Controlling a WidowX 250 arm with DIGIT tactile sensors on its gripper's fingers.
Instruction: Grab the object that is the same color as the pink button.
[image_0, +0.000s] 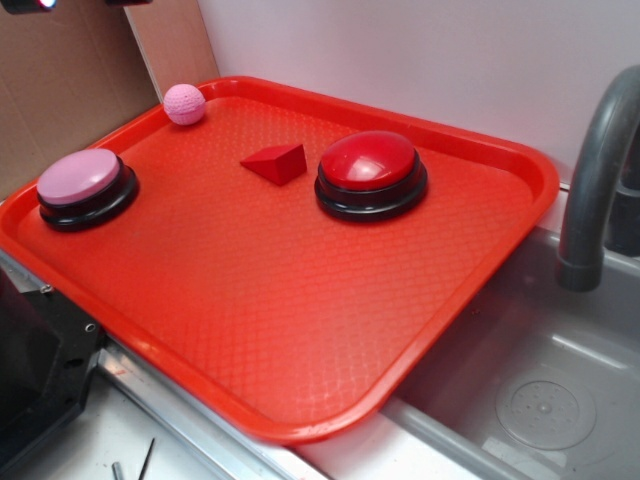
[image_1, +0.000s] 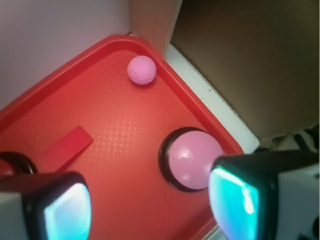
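Dimpled pink ball (image_1: 141, 70) on textured red tray (image_1: 115, 145), jaws spread above.

In the wrist view the tool (image_1: 150, 200) shows as two blocky fingers at the bottom edge. Each finger (image_1: 57, 205) has a dark, near-black rim with rounded corners around a glossy inner pad that glows pale teal to cyan. Outside that rim the finger shell is white or light grey, seen on the right one (image_1: 260, 192) as a pale band along its outer side. No cables, screws or markings can be made out on either finger.
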